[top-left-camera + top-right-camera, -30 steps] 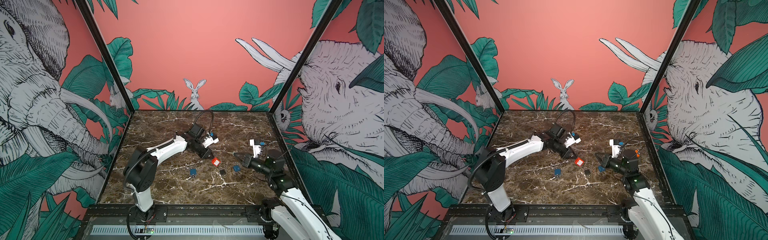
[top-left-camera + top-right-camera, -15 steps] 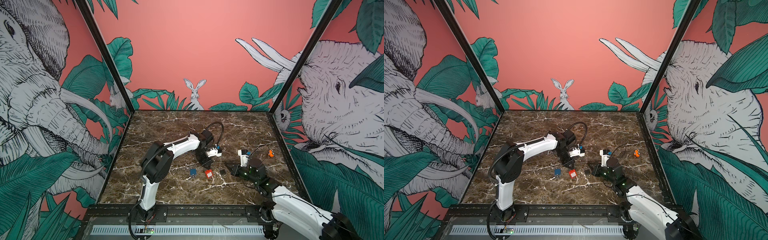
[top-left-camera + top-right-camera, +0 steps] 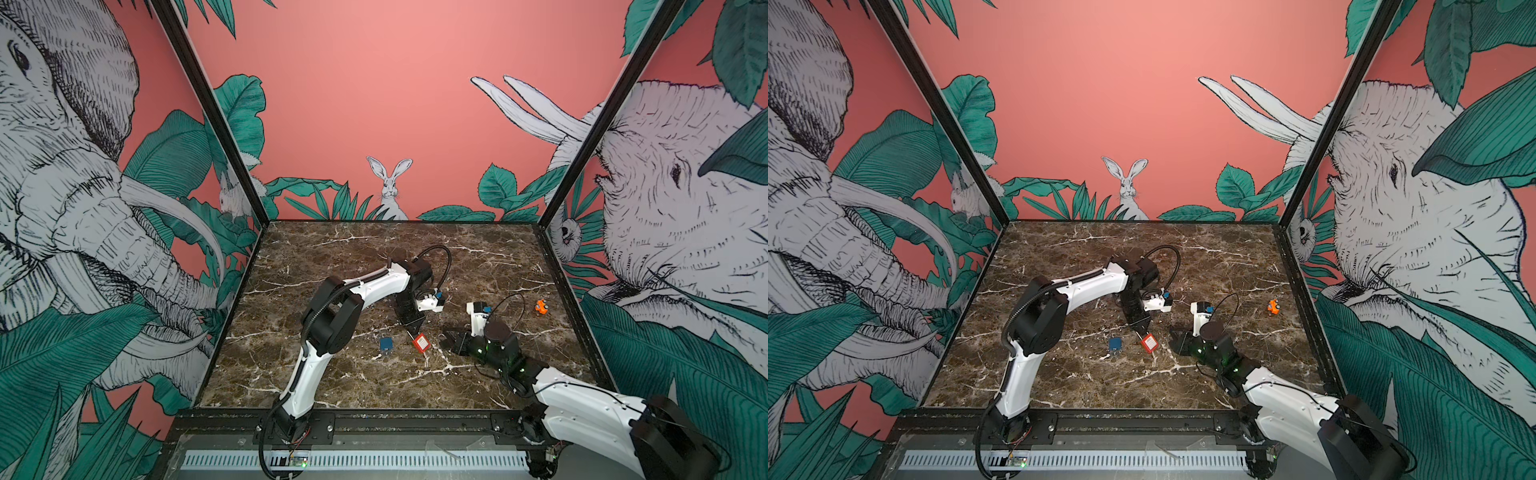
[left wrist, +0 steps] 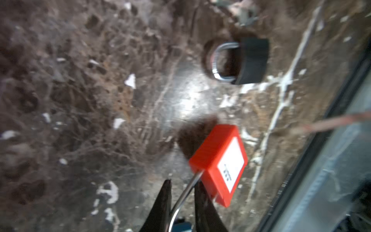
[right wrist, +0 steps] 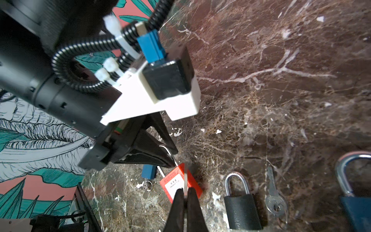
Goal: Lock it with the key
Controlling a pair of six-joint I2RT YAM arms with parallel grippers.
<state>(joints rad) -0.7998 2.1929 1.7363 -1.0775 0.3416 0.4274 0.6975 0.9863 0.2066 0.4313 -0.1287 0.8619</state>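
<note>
Red padlock [image 3: 420,343] at tabletop [image 3: 332,257] centre, slightly toward 6 o'clock. Left tool [image 4: 183,181] spread around shackle [image 4: 186,190], not pinching. Right tool [image 5: 185,189], at padlock's 3 o'clock, pinching thin key [image 5: 185,176]. Likely rigid, dense, slick; grip body flanks.

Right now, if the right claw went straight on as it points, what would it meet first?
Probably the red padlock: the right claw, shut on a key, points at its body, key tip leading. Depth is hard to judge.

Even, bright light overhead; glare on the bench [image 4: 186,100], left wrist view smeared, perhaps motion blur.
</note>
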